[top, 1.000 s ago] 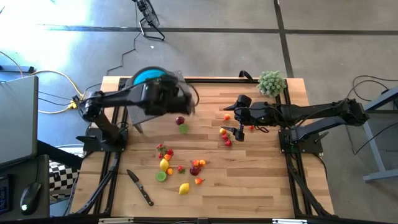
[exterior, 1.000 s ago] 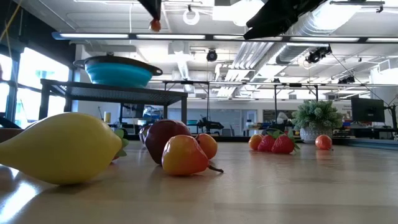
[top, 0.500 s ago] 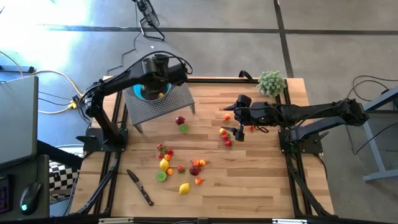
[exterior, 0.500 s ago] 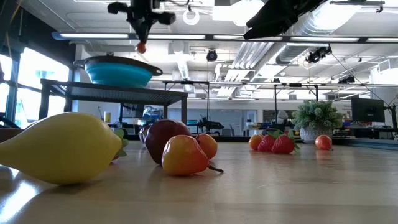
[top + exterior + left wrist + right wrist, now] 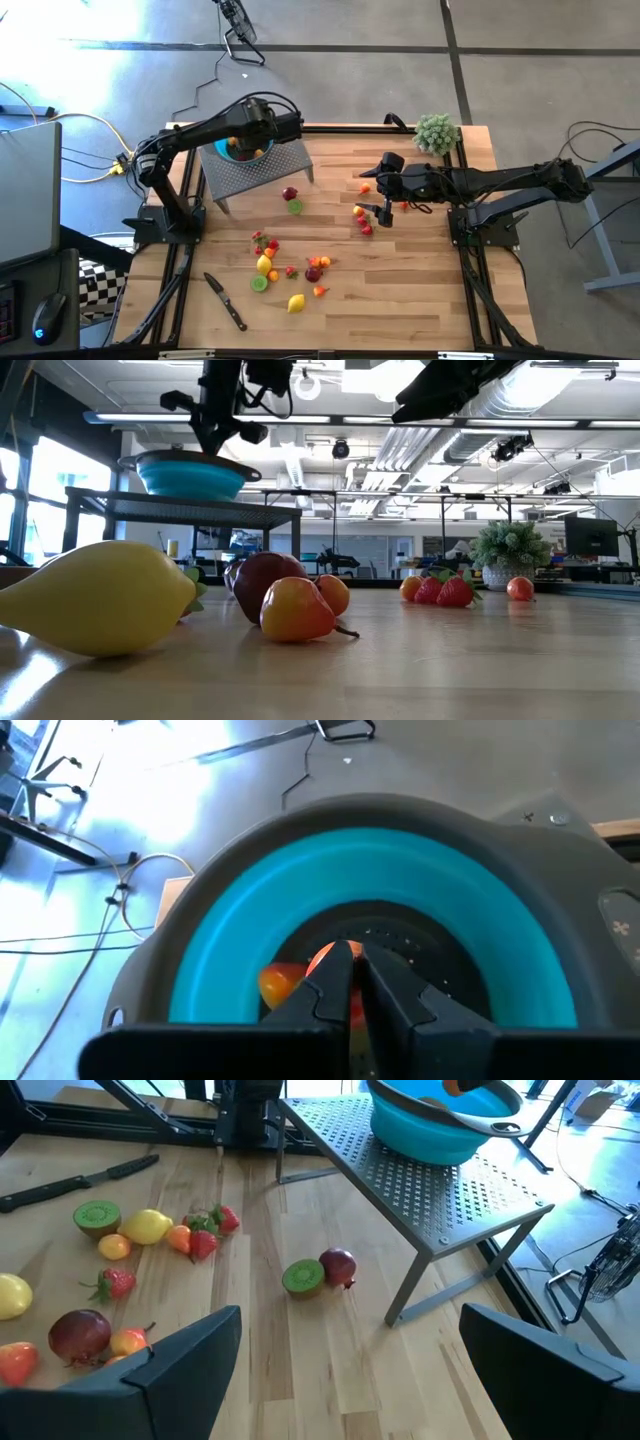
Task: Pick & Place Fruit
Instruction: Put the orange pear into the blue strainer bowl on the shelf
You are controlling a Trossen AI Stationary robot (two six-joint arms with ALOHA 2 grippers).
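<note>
On the mesh stand (image 5: 268, 170) at the table's (image 5: 420, 300) far left corner: one teal bowl (image 5: 250, 935), orange fruit (image 5: 283, 982) lying in its dark bottom.

- Left gripper (image 5: 352, 982): hangs over the bowl, fingers pressed together; a small red-orange fruit (image 5: 330, 958) shows at their tips, and whether it is pinched or merely lies behind them I cannot tell.
- Right gripper (image 5: 385, 212): well to the right of the bowl, above the boards, fingers (image 5: 165, 1365) spread wide, holding nothing.
- Maroon fruit (image 5: 339, 1265) and lime-green half (image 5: 302, 1277): touching each other, on the boards just in front of the stand, nearest loose items to the bowl.
- Small red and orange fruits (image 5: 361, 218): right of the bowl, beside the right gripper.
- Main scatter (image 5: 290, 268): farther from the bowl toward the table's near edge; strawberries (image 5: 212, 1230), yellow pieces, a kiwi half (image 5: 96, 1216), a dark red fruit (image 5: 82, 1330), and a lemon (image 5: 296, 302) at the outer edge.
- Knife (image 5: 226, 301): black handle, left of the scatter, well apart from the bowl.
- Plant ball (image 5: 436, 133): far right corner, level with the bowl across the table.
</note>
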